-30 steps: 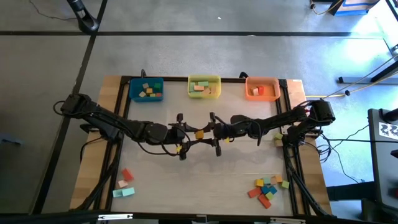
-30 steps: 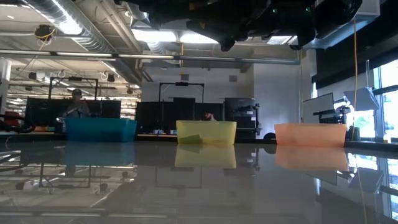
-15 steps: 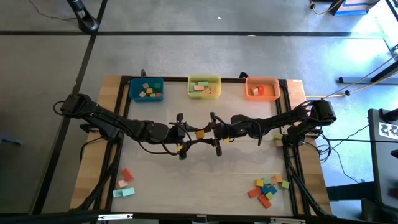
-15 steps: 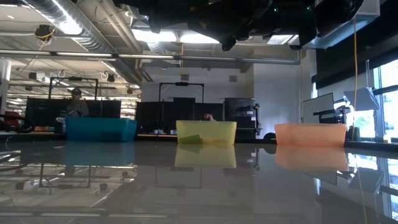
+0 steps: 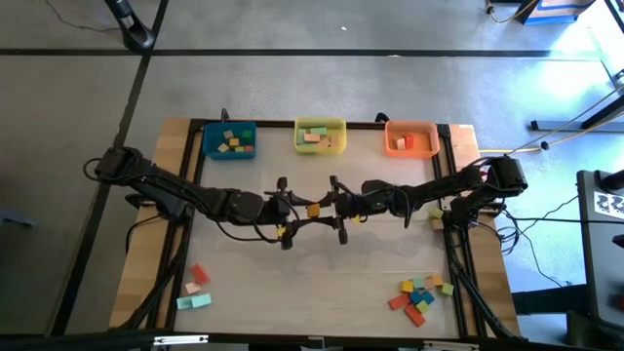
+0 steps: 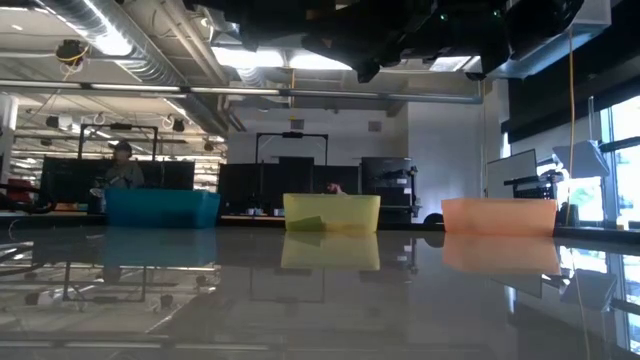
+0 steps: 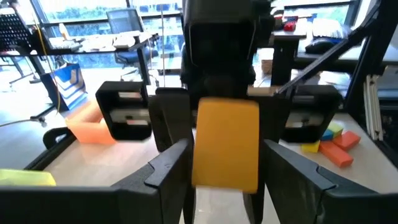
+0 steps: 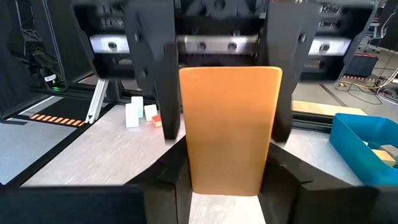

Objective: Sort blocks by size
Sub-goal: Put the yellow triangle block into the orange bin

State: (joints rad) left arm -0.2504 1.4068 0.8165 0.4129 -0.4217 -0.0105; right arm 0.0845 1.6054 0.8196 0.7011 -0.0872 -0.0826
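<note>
The left gripper (image 5: 295, 211) and right gripper (image 5: 330, 208) meet above the table's (image 5: 322, 268) middle, both pinching one orange block (image 5: 313, 210) between them. Other blocks (image 5: 417, 295) lie near the front right corner.

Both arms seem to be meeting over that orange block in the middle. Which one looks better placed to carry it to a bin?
Probably the right. Both the left gripper and right gripper bracket the orange block mid-table. Its fingers hug the block's sides, while the other's fingers stand wider.
</note>
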